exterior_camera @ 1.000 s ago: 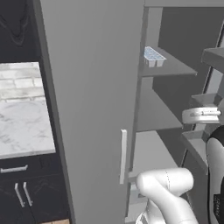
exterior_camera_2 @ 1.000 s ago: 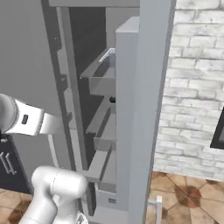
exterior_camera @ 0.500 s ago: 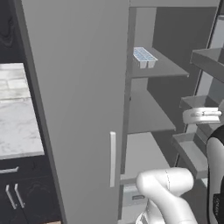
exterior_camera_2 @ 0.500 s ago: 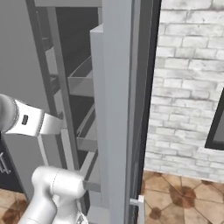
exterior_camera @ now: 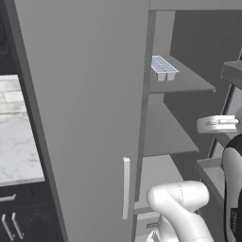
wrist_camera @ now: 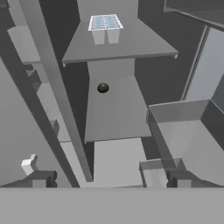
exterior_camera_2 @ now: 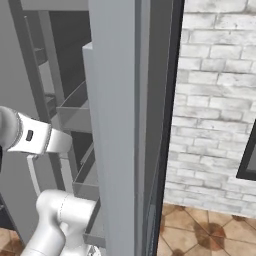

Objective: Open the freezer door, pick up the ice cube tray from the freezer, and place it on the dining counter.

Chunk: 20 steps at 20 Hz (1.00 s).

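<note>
The freezer (exterior_camera: 170,137) stands open, its grey shelves showing. The ice cube tray (exterior_camera: 163,68) (wrist_camera: 105,24), pale grey with light-blue cells, sits toward the back of the upper shelf. The freezer door (exterior_camera_2: 117,125) is swung out, edge-on in the right base view, and the bins on its inner face (wrist_camera: 188,131) lie to the right of the hand. My gripper (wrist_camera: 109,179) is open and empty, in front of the lower shelves and well below the tray. The dining counter is out of view.
The appliance's other door (exterior_camera: 85,118) is closed at the left, with a pale bar handle (exterior_camera: 126,186). A small dark round object (wrist_camera: 103,88) lies on the second shelf. A marble worktop (exterior_camera: 16,142) over dark cabinets is at far left. A brick wall (exterior_camera_2: 215,100) is at right.
The whole picture has shifted in both base views, so the base has driven; the freezer now looks closer and its open door edge-on. The gripper stays open.
</note>
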Motion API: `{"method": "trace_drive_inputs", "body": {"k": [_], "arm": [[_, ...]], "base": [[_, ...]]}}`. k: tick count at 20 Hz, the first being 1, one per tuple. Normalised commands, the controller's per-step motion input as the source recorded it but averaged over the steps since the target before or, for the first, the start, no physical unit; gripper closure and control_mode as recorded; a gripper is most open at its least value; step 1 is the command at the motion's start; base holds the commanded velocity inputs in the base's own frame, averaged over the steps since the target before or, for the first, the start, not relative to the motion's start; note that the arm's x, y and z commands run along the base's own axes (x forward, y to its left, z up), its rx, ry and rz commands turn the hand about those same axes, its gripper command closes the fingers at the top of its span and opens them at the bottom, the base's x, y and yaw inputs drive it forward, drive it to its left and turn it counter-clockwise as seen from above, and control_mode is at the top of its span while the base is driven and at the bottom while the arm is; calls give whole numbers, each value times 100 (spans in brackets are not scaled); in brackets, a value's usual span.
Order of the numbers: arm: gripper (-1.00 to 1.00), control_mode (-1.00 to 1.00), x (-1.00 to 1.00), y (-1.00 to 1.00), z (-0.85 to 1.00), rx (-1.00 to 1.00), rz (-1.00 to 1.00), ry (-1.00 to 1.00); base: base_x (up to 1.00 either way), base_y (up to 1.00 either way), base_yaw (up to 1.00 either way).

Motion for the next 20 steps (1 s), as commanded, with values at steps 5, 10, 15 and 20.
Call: {"method": "trace_drive_inputs", "body": {"k": [5,10,15,20], "arm": [[-100,100,0,0,0,0,0,0],[-100,-100,7,11,-1,2,-2,8],[-100,-100,0,33,10,18,-22,0],[-100,-100,-1,4,21,30,-29,0]], "base": [[40,8,0],[0,0,0],[0,0,0],[0,0,0]]}}
